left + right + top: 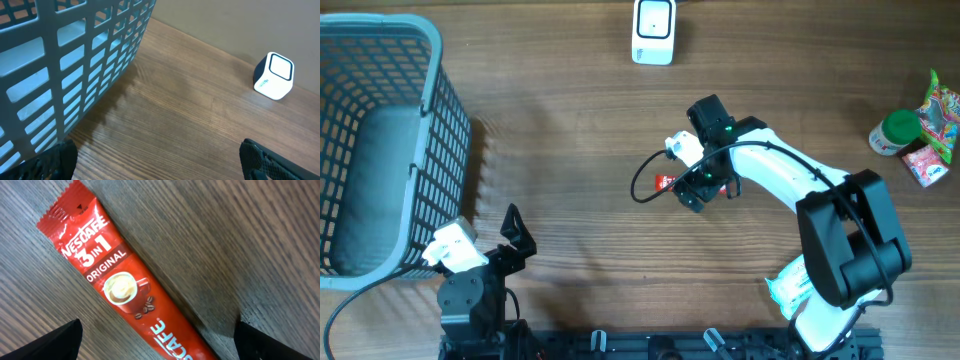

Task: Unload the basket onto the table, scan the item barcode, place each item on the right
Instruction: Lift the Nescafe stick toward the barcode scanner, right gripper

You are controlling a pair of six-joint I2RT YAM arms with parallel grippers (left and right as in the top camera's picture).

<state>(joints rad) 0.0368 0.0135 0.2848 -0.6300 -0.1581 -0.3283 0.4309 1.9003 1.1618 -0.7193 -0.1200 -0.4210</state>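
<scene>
Coffee sachet (125, 287) flat on wooden surface (570, 120) at frame centre, right pincer (160, 342) wide over it, left pincer (517, 233) wide at lower left beside basket (448, 140).

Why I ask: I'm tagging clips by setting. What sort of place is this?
Probably a mock shop checkout set up on a wooden table: a white barcode scanner, a blue shopping basket and a Nescafe sachet to scan.

Your Nescafé sachet (125, 287) is red with white lettering and a printed red coffee cup. Your table (570, 120) is brown wood grain, the lattice basket (450, 150) grey-blue, the scanner (653, 30) white with a dark side, the jar (892, 132) green-lidded.
</scene>
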